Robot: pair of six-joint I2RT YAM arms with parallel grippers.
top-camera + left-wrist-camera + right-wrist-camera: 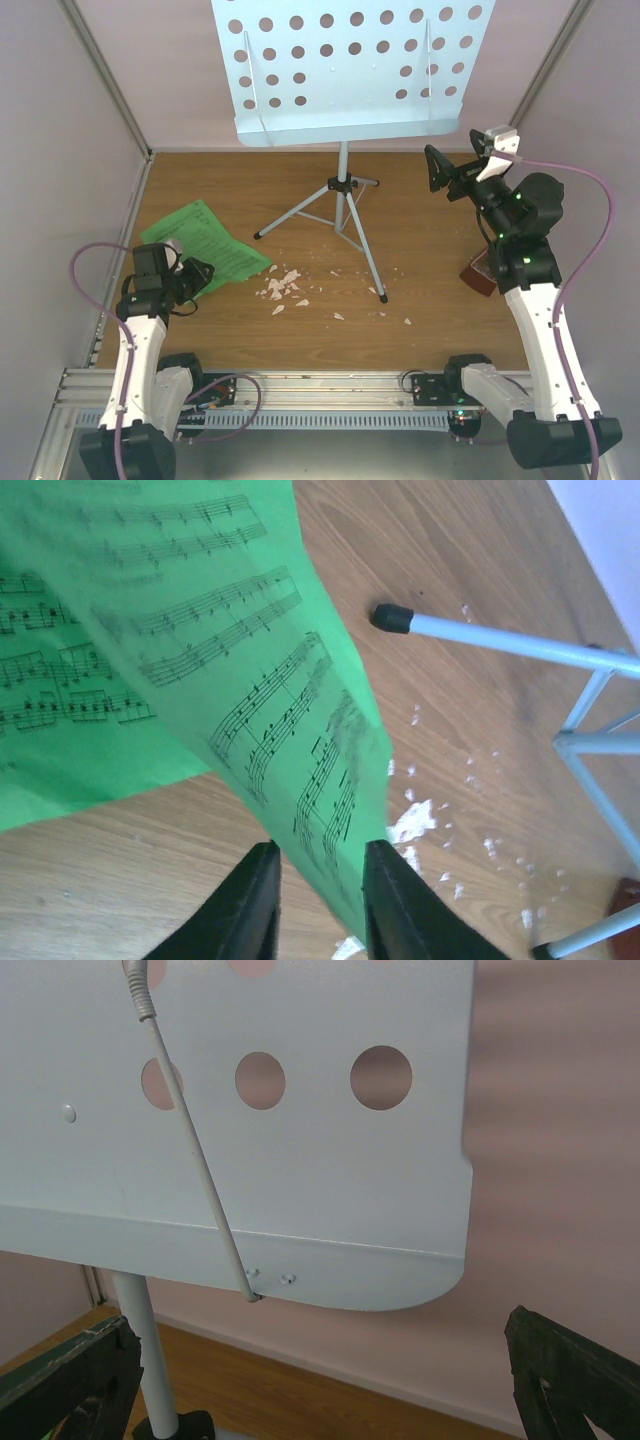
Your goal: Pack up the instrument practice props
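The left gripper [320, 848] sits low at the near left. Its fingers [250, 910] stand a narrow gap apart, with a corner of the green sheets [150, 630] running through that gap. The grip looks loose, not pinched. The rest of the paper lies on the table [430, 230] just ahead, close to the left wall [60, 150].

The likeliest failure is a lift with the gap this slack: the limp corner would slide out and the sheets would drop or fan apart. A sweep to the right could also drag paper through the crumbs [282, 288] or catch the nearest tripod leg [392, 618], which lies just beyond the paper's edge.

The metronome [480, 275] stands on the table at the right, partly hidden behind the right arm and just beside it. A drop or swing of that arm could knock it over.

Farther back, the right gripper [318, 1360] hovers raised with its fingers spread wide, below the lower right corner of the stand [300, 1160] and touching nothing. The stand looks top-heavy. A push on that corner rather than a squeeze could tip it, and the wire page-holder [195, 1160] could snag a finger.

There is open wood between the tripod and the metronome, and along the near rail [330, 385]. The side and rear walls hem in the desk, so there is little sideways play up there.
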